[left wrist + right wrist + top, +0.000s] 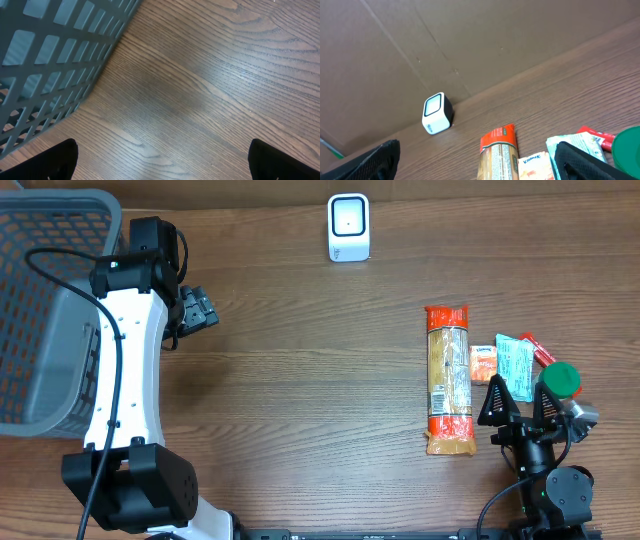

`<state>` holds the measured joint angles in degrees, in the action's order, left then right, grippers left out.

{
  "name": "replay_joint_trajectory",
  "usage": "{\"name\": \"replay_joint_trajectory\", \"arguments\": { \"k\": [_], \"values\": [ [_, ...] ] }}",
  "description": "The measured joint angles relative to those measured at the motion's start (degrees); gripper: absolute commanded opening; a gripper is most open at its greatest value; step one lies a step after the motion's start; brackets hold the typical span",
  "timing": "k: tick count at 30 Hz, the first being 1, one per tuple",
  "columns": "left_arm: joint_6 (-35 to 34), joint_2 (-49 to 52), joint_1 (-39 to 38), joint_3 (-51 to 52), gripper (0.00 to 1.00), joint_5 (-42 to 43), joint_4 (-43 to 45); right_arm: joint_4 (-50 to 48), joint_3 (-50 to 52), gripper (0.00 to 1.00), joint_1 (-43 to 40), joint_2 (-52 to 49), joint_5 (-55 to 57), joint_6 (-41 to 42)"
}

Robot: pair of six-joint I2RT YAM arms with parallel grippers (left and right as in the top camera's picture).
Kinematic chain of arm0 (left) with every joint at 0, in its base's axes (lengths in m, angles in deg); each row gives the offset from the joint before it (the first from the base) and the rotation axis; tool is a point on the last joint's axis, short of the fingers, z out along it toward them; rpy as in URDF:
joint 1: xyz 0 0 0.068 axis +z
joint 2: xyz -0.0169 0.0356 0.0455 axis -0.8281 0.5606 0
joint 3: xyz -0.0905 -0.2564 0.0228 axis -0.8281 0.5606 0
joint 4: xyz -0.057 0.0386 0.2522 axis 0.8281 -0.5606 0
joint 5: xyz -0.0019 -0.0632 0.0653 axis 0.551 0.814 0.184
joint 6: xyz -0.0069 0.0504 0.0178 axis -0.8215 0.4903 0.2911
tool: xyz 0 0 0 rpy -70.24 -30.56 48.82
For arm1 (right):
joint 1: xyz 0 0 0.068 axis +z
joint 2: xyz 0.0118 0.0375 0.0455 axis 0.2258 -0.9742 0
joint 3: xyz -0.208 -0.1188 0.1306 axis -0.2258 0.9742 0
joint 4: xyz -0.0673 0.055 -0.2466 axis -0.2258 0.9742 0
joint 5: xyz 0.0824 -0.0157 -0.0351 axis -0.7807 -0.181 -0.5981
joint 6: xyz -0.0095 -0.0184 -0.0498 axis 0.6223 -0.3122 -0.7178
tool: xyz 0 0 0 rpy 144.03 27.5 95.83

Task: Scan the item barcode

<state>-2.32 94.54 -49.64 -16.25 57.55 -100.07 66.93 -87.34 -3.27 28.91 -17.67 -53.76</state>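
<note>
- Right gripper (520, 392): jaws spread wide, holding nothing.
- Just ahead of them lie a tissue packet (515, 367) and a small orange packet (483, 363); a green lid (560, 378) sits by the right-hand jaw.
- Ahead-left, what looks like a pasta packet (448, 380) lies flat.
- Far ahead-left, the scanner (348, 227) stands upright.
- Left gripper (200, 310): jaws wide, empty, over bare table (200, 90); the basket (50, 60) is ahead-left of them.

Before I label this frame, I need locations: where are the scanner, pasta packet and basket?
scanner (348, 222): overhead view, on its front window.
pasta packet (449, 375): overhead view, on its clear middle.
basket (38, 370): overhead view, on its mesh wall.
</note>
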Motion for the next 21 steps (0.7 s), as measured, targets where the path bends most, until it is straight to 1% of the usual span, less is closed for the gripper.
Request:
{"name": "replay_joint_trajectory", "arguments": {
  "k": [6,10,14,18,21],
  "values": [
    [0.00,-0.35,0.00,0.00,1.00,0.00,0.00,-0.02,0.02,1.00,0.00,0.00,0.00,0.00],
    [0.00,-4.70,0.00,0.00,1.00,0.02,0.02,0.00,0.00,1.00,0.00,0.00,0.00,-0.02],
    [0.00,-15.85,0.00,0.00,1.00,0.00,0.07,-0.02,0.02,1.00,0.00,0.00,0.00,0.00],
    [0.00,-30.67,0.00,-0.20,1.00,0.00,0.04,-0.02,0.00,1.00,0.00,0.00,0.02,-0.02],
    [0.00,-39.58,0.00,-0.81,1.00,0.00,0.02,0.00,0.00,1.00,0.00,0.00,0.00,0.00]
  ]
}}
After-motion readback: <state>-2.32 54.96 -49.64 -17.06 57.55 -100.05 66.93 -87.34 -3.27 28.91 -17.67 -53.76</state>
